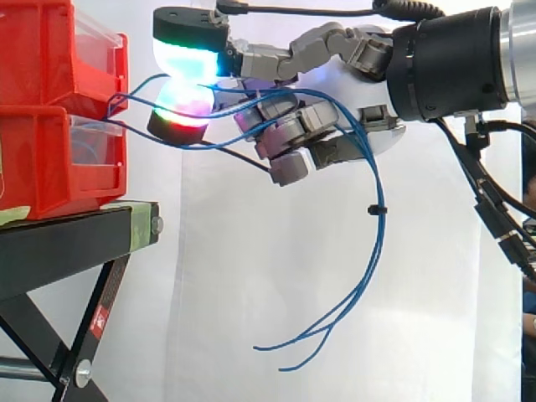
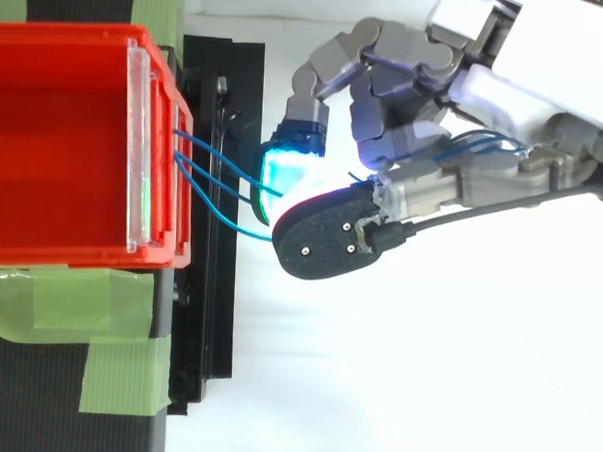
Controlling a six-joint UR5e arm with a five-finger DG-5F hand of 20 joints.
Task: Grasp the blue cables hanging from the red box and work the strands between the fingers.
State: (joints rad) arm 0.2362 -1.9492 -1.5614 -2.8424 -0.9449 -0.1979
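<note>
Thin blue cables (image 1: 375,243) run out of the front of the stacked red bins (image 1: 59,109) and pass to the right into my hand (image 1: 335,92). Two glowing fingertips (image 1: 186,59) pinch the strands just right of the bins, one pad above and one below. The other fingers curl round the strands nearer the palm. Behind the hand the cables droop in a long arc, bound by a small black tie (image 1: 373,208), and their loose ends hang free low down. From above, the cables (image 2: 209,177) leave the red bin (image 2: 65,136) and vanish under the hand (image 2: 407,101).
The bins stand on a black stand (image 1: 75,243) with green tape (image 2: 68,306) on its top. A white curtain hangs behind. A person's arm in blue shows at the right edge (image 1: 529,301).
</note>
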